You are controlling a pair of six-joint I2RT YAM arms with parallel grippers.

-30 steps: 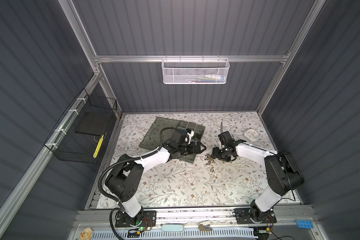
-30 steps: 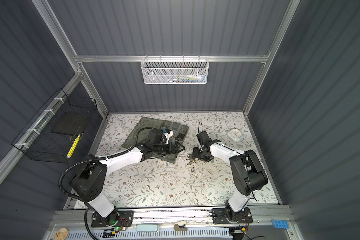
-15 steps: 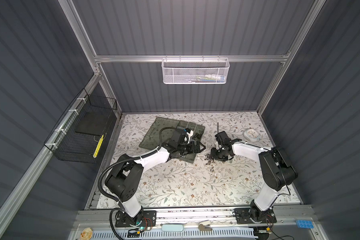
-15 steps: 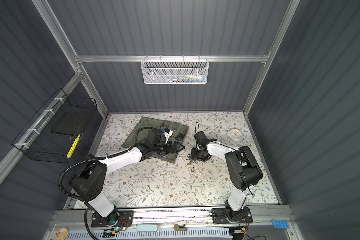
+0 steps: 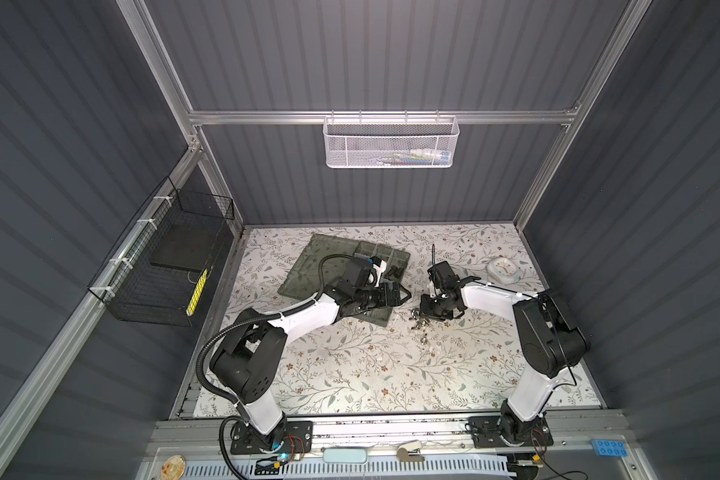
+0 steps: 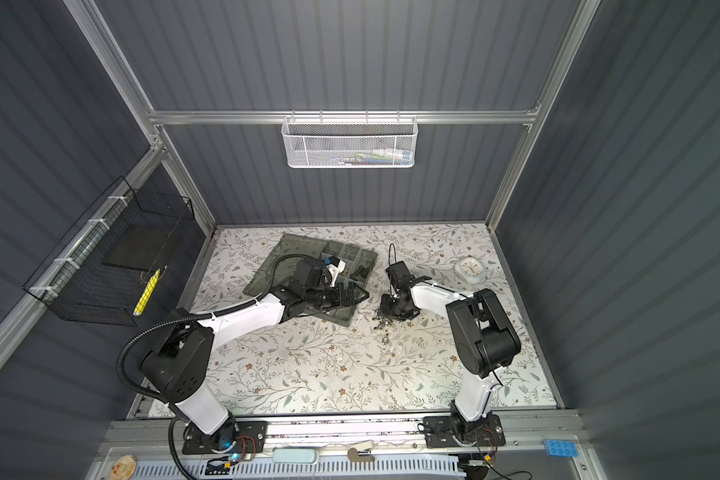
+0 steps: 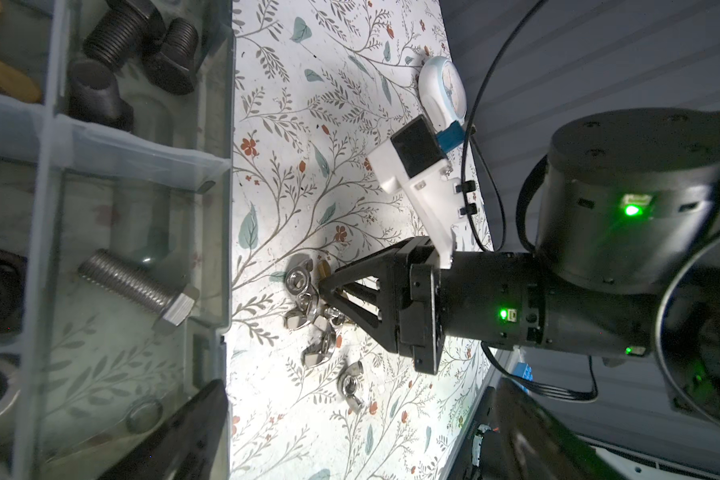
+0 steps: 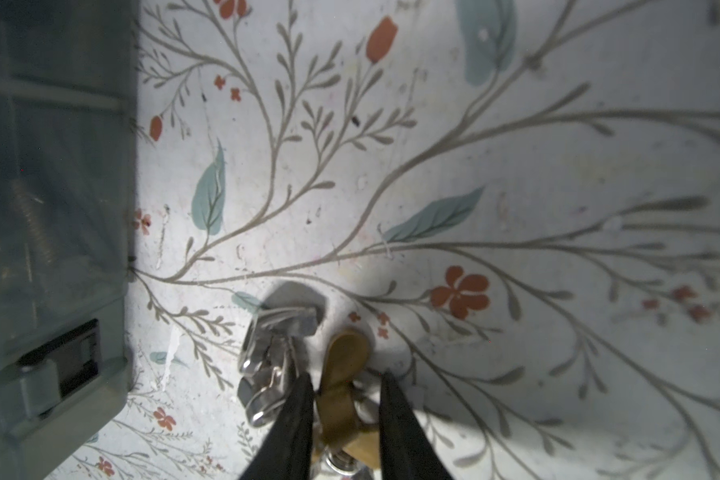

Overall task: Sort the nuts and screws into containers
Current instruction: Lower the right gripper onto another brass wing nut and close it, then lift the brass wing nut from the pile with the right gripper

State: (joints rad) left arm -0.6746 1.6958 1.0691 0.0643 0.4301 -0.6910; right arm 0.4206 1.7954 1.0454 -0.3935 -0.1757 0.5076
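Our right gripper (image 8: pixel 346 376) has edged left, jaws narrowed astride a rounded brass wing nut (image 8: pixel 347 353), grip we cannot tell, left gripper (image 5: pixel 400 297) jaws released.

brass nut (image 8: pixel 347 353) partly hidden by right gripper (image 8: pixel 346 376), organiser box (image 8: pixel 51 208) blurred, cut off

Nuts (image 7: pixel 314 353) heaped beside containers (image 7: pixel 224 232), screws (image 7: pixel 136 286) inside
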